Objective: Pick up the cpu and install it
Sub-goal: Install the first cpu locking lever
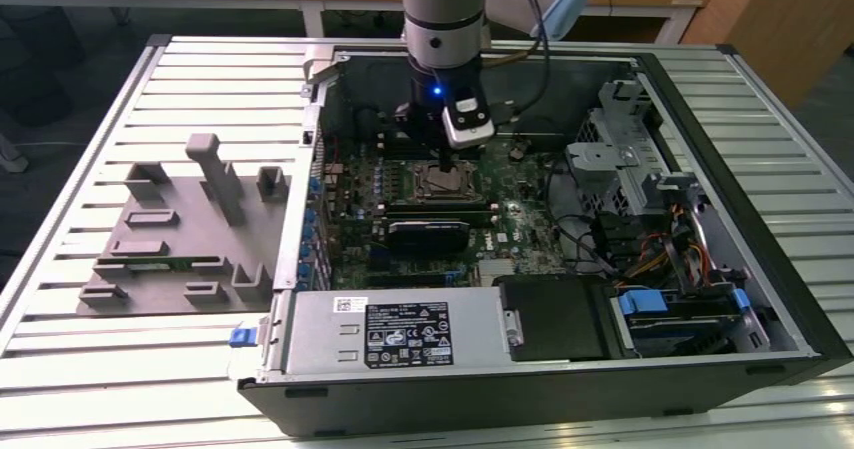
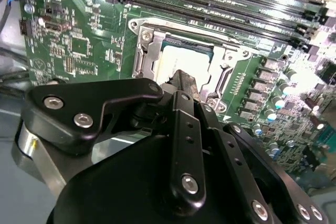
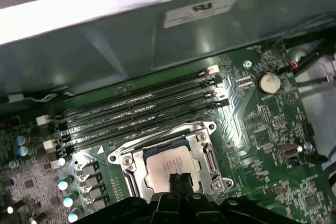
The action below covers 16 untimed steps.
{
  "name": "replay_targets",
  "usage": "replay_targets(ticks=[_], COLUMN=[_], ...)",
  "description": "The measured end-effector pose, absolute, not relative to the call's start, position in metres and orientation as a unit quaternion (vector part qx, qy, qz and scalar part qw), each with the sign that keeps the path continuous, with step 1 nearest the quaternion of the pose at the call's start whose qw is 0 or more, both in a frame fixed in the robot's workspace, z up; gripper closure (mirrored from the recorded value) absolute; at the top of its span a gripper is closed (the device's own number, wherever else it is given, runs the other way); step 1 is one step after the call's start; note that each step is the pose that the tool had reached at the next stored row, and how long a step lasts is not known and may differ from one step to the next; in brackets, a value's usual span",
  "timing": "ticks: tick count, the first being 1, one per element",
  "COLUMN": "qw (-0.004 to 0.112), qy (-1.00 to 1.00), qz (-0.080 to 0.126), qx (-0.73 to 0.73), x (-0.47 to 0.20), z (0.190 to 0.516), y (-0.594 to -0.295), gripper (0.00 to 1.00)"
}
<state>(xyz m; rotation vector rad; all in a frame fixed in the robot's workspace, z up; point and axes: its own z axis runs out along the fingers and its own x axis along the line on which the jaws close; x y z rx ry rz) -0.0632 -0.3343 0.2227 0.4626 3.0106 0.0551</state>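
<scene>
Motherboard socket (image 3: 168, 163), cpu (image 3: 167, 167) part-hidden behind tool (image 3: 180, 178).

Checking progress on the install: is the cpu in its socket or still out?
In. The cpu lies flat inside the socket frame on the motherboard in both wrist views, with the gripper directly over it.

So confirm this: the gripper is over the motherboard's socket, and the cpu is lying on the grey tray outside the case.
Not quite. The gripper is over the socket, but the cpu lies inside that socket's metal frame on the motherboard, not on the grey tray. Both wrist views show it there.
</scene>
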Motion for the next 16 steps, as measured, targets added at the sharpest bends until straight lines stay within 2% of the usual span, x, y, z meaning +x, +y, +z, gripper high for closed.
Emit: replay_targets(ticks=[16], qw=[0.047], qy=[0.992], qz=[0.02], qx=[0.112], x=[-0.063], z=[0.237], y=[-0.334], gripper=[0.89])
